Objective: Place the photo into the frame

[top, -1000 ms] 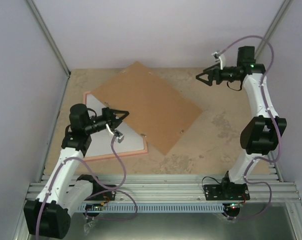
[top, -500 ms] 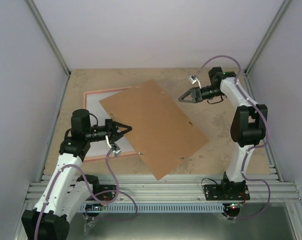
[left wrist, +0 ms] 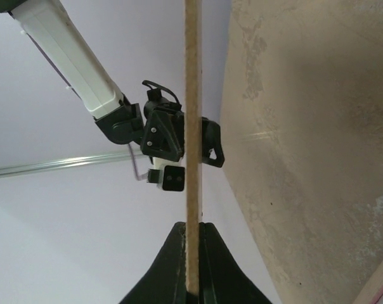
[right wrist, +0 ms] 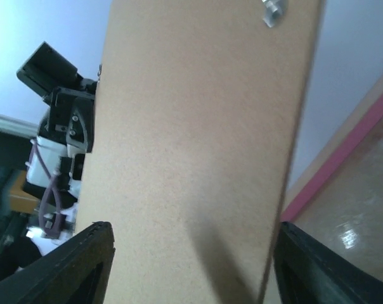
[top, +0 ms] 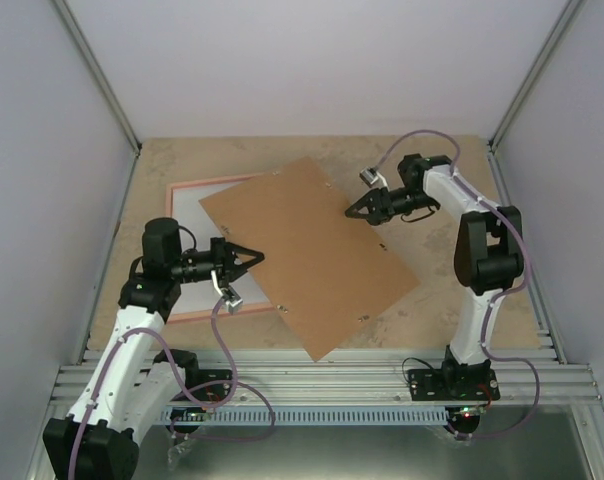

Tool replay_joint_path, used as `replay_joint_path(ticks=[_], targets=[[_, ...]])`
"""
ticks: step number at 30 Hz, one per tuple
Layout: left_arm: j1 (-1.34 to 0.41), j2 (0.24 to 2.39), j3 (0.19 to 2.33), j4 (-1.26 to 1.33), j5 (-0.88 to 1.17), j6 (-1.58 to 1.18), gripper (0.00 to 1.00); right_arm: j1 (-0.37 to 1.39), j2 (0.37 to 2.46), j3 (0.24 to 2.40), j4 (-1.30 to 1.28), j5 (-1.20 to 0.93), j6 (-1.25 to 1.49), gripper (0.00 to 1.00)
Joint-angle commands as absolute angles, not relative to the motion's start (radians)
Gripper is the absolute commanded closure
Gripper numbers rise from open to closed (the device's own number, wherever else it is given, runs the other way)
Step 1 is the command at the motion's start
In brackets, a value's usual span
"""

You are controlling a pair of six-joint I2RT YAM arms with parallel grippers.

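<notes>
The pink frame [top: 175, 187] lies flat at the left of the table, and its edge shows as a pink strip [right wrist: 345, 157] in the right wrist view. A white surface [top: 189, 214] fills the frame; I cannot tell whether it is the photo, and no printed face shows. The brown backing board [top: 307, 250] slants over the frame's right part. My left gripper [top: 252, 257] is shut on the board's left edge [left wrist: 192, 126], seen edge-on in its wrist view [left wrist: 193, 253]. My right gripper [top: 350, 211] stands open at the board's upper right edge, the board's face [right wrist: 191, 139] between its fingers.
Small metal tabs sit on the backing board [top: 380, 246] [right wrist: 274, 9]. Pale walls close in the table on three sides. An aluminium rail [top: 322, 380] with the arm bases runs along the near edge. Bare tabletop [top: 452, 290] lies right of the board.
The right arm has swung left and down to the board's upper right edge, its jaws narrowing a little. The left arm turned the board clockwise a second ago and has held still since.
</notes>
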State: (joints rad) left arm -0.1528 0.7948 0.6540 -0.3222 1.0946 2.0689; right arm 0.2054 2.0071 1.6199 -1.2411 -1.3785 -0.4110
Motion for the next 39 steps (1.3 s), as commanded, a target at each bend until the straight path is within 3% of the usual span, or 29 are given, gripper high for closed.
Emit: replay_joint_path(ticks=[1,6,11,15,17,19,24,29,34,39], targets=[[-0.158,0.789,0.655,-0.236,1.2,2.307,1.0,0.227,2.041,1.576,-1.278,-1.456,-0.447,0.38],[-0.158,0.776,0.647,-0.235,1.184,2.256,1.0,0.222,2.033,1.587,-1.262,-1.474,-0.433,0.67],[-0.158,0.76,0.612,-0.189,1.104,2.148,0.6,0.177,2.017,1.601,-1.188,-1.508,-0.345,0.97],[-0.158,0.772,0.554,-0.051,0.943,1.99,0.2,0.1,2.03,1.72,-1.166,-1.487,-0.323,1.0],[-0.158,0.784,0.534,-0.004,0.845,1.874,0.08,0.054,2.042,1.782,-1.143,-1.465,-0.307,1.0],[-0.158,0.801,0.537,0.022,0.741,1.762,0.02,0.015,2.047,1.826,-1.124,-1.422,-0.305,1.0],[-0.156,0.943,0.673,-0.048,0.467,1.283,0.01,-0.101,2.025,1.805,-0.918,-1.38,-0.126,0.99],[-0.074,1.249,1.006,-0.262,0.298,0.672,0.01,-0.162,1.991,1.774,-0.657,-1.315,0.096,1.0],[0.143,1.472,1.239,-0.539,0.426,0.321,0.04,-0.176,1.951,1.702,-0.534,-1.284,0.188,0.99],[0.371,1.577,1.261,-0.677,0.517,0.253,0.2,-0.176,1.901,1.629,-0.493,-1.274,0.215,0.99]])
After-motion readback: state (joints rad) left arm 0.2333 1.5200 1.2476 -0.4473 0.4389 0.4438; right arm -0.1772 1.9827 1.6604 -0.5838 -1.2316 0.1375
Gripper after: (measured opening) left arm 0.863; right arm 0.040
